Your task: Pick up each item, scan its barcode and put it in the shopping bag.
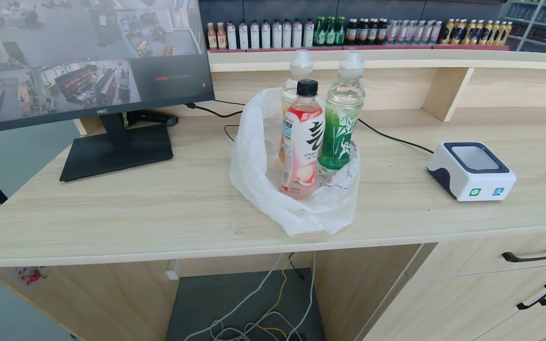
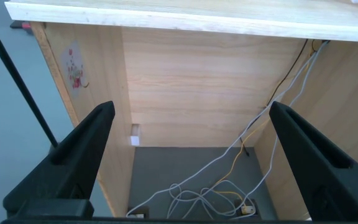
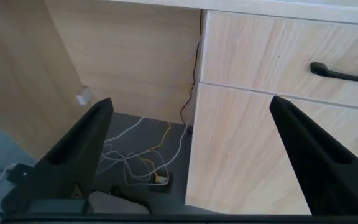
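Note:
A white plastic shopping bag (image 1: 273, 189) lies open in the middle of the wooden counter (image 1: 159, 208). Three bottles stand upright in it: a pink peach drink with a black cap (image 1: 301, 142), a green-labelled bottle (image 1: 341, 128) and a clear bottle with a white cap (image 1: 295, 78) behind them. The white barcode scanner (image 1: 471, 170) sits on the counter to the right of the bag. My left gripper (image 2: 188, 155) is open below the counter edge, facing the knee space. My right gripper (image 3: 188, 155) is open too, low in front of the drawers, with nothing between its fingers.
A black monitor (image 1: 88, 61) on a stand occupies the counter's left rear, with a handheld scanner (image 1: 152, 117) behind it. A raised shelf (image 1: 396, 61) runs along the back. Cables (image 1: 254, 317) hang under the counter. Drawers with black handles (image 1: 531, 256) are at the lower right.

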Robot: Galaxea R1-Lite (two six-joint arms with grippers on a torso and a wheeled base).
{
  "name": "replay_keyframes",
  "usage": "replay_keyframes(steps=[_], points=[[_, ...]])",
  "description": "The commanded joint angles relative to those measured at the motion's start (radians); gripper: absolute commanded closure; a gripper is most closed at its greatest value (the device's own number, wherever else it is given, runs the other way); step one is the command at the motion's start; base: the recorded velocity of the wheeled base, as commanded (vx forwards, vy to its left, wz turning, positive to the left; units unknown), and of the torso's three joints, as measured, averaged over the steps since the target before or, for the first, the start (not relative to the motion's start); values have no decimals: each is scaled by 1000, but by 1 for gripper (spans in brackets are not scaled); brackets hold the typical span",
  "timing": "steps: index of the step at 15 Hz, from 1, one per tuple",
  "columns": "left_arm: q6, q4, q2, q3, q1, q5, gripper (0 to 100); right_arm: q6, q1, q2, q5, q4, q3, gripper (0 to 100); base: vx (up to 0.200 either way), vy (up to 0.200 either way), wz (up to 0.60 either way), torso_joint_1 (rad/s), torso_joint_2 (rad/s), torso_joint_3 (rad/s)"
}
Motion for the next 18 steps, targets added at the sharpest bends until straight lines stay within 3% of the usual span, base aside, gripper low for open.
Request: replay_keyframes(steps=[1, 5, 7, 10, 13, 18], points=[[0, 0, 0, 0, 0, 0, 0, -4, -12, -55, -108, -4, 2, 0, 0, 0, 0, 0, 0, 0], [0, 0, 0, 0, 0, 0, 0, -11, -11, -57, -203, 27, 7, 0, 0, 0, 0, 0, 0, 0], [0, 0, 0, 0, 0, 0, 0, 68, -11, -57, -208, 30, 8, 0, -200, 0, 0, 2, 2, 5], [2, 0, 0, 0, 0, 0, 0, 74, -11, -57, -209, 30, 8, 0, -200, 0, 0, 7, 2, 2], [-3, 0, 0, 0, 1, 0, 0, 74, -11, -57, -209, 30, 8, 0, 0, 0, 0, 0, 0, 0], [-5, 0, 0, 0, 1, 0, 0, 74, -11, -57, -209, 30, 8, 0, 0, -200, 0, 0, 2, 4]])
